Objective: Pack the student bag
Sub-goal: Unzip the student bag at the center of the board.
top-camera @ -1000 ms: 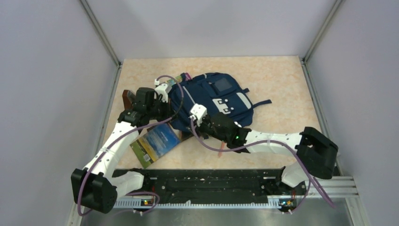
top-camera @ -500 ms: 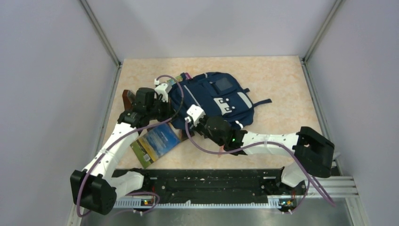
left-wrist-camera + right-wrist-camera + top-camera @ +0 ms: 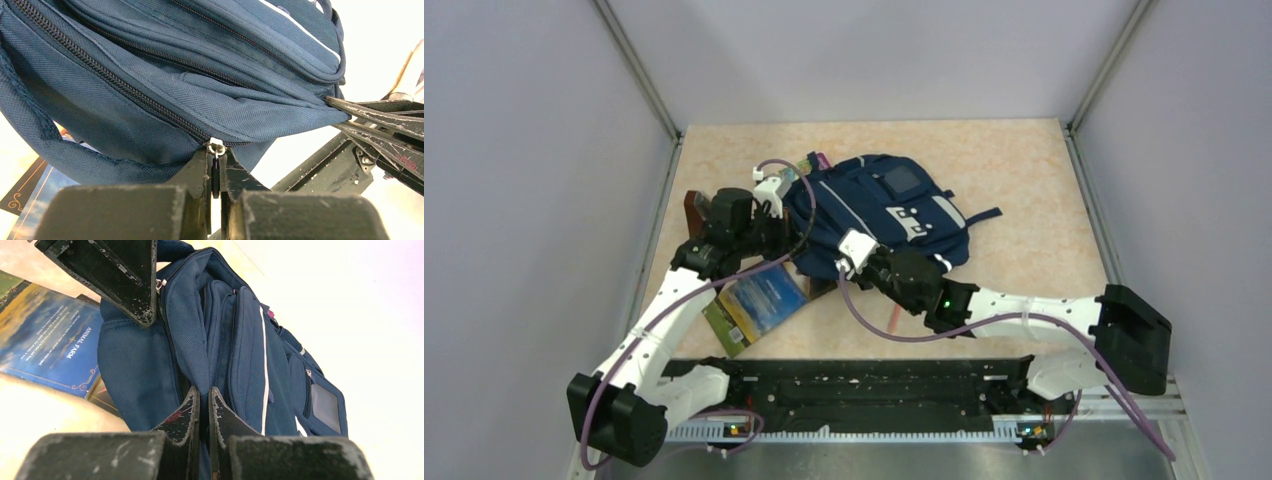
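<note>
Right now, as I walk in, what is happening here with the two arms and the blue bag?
Both arms are on the large navy blue fabric backpack. The left arm has its jaws shut on the bag's small metal zip pull. The right arm has its jaws shut on a fold of the bag's fabric, probably to steady it. A blue paperback book lies outside the bag, not yet packed.

A high camera above and behind the arms looks down on the whole bench (image 3: 1024, 180). The wrist cameras sit low and very near, looking past the left hand (image 3: 216, 150) and right hand (image 3: 204, 390) at the student bag (image 3: 150, 75), shared by all views.
</note>
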Robot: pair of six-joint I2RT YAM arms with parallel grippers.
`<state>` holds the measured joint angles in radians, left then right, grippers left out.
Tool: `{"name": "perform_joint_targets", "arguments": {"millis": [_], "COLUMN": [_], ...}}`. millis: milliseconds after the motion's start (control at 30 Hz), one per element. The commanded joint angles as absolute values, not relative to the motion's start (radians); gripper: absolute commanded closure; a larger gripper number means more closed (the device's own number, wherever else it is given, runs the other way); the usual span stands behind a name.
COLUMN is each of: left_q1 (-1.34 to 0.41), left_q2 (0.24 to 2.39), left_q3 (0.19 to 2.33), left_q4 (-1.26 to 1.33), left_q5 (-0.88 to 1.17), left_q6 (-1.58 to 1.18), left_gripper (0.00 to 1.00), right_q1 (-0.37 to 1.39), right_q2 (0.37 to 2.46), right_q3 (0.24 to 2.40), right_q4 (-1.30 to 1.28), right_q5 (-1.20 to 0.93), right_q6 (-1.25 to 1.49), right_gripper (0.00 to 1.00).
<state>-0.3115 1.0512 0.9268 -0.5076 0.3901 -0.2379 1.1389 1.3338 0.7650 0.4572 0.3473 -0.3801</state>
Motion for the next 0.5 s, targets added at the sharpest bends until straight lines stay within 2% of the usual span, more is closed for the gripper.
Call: {"name": "perform_joint_targets", "arguments": {"millis": [0, 233, 467], "left_q1": [-0.277, -0.270, -0.268], "left_q2": [1.022, 1.035, 1.059], "left_q3": [0.944, 1.007, 1.143], "left_q4": [-0.431, -0.417, -0.483], "left_q5": [0.253, 0.345, 0.426], "left_q6": [-0.220, -0.232, -0.221], "left_gripper": [1.00, 1.00, 1.00], "right_q1": [1.141, 1.155, 1.192], "right_q2": [1.250, 1.226, 1.219], "right_q3": [0.796, 0.806, 0.803], "right_q4": [0.377, 0.307, 0.294], "right_q5": [0.429, 0.444, 0.557], "right_q6": [-0.439, -0.453, -0.529], "right_gripper": [1.00, 1.00, 1.00]}}
